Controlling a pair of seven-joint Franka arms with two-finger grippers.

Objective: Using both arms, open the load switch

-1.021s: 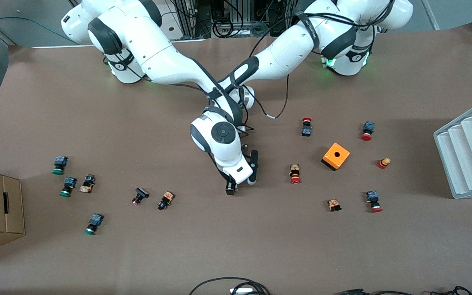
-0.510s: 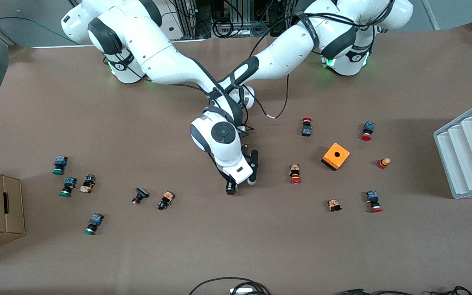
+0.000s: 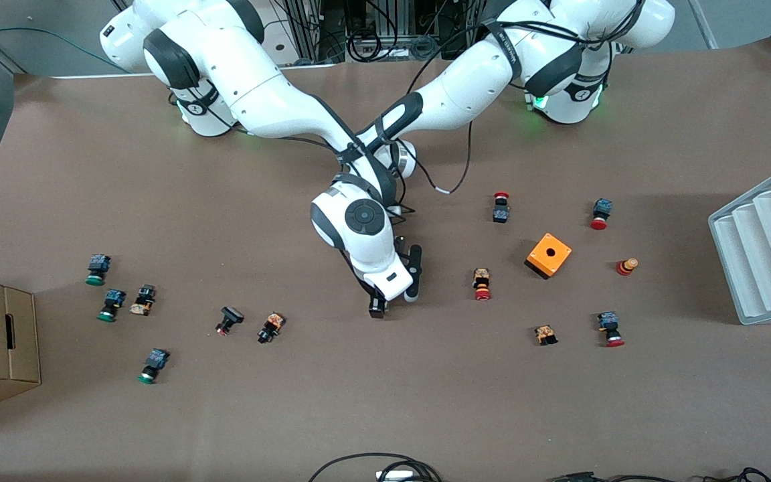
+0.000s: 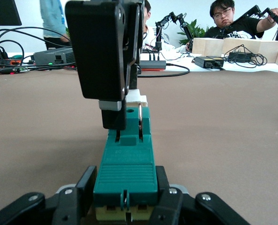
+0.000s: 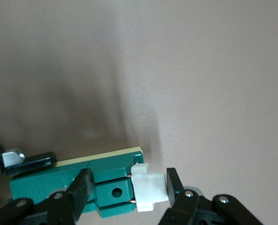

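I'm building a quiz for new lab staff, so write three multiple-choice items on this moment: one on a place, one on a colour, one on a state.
1. Where is the orange box?
A. toward the left arm's end of the table
B. toward the right arm's end
C. on the cardboard box

2. What colour is the piece at the load switch's end?
A. red
B. white
C. black

3. How is the left gripper?
A. wide open over the bare table
B. shut on the load switch
C. out of view

Key: 1 A, the front view shows it beside the grey tray. 2 B, the white piece sits between the right gripper's fingers. 3 B, its fingers press the green body's sides.
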